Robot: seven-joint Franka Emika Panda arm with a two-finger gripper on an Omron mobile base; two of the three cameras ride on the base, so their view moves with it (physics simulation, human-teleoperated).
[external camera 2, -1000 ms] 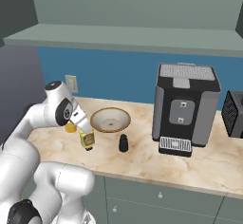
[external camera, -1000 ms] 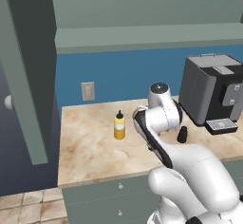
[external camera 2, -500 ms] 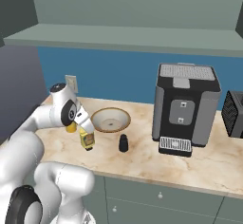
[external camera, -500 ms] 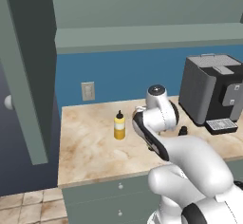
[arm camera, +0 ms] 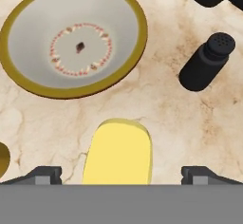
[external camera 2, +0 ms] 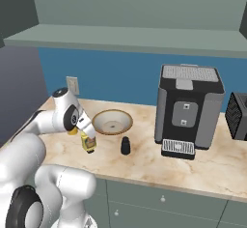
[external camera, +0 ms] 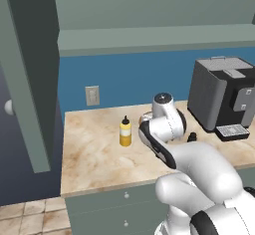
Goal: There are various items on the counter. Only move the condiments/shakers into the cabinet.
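Gripper point(arm camera: 121, 175) wide open, poised over plain yellow bottle point(arm camera: 118, 152) mid-counter point(arm camera: 190, 123), just in front of bowl point(arm camera: 71, 42) — nothing held. Best: descend straight, keep bottle centred between fingertips, clear of black shaker point(arm camera: 206, 61).

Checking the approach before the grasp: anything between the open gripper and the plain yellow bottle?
Nothing visible. In the hand view the yellow bottle sits between the two spread fingertips of the gripper, with bare counter on either side. The bowl and black shaker lie beyond it, off the line.
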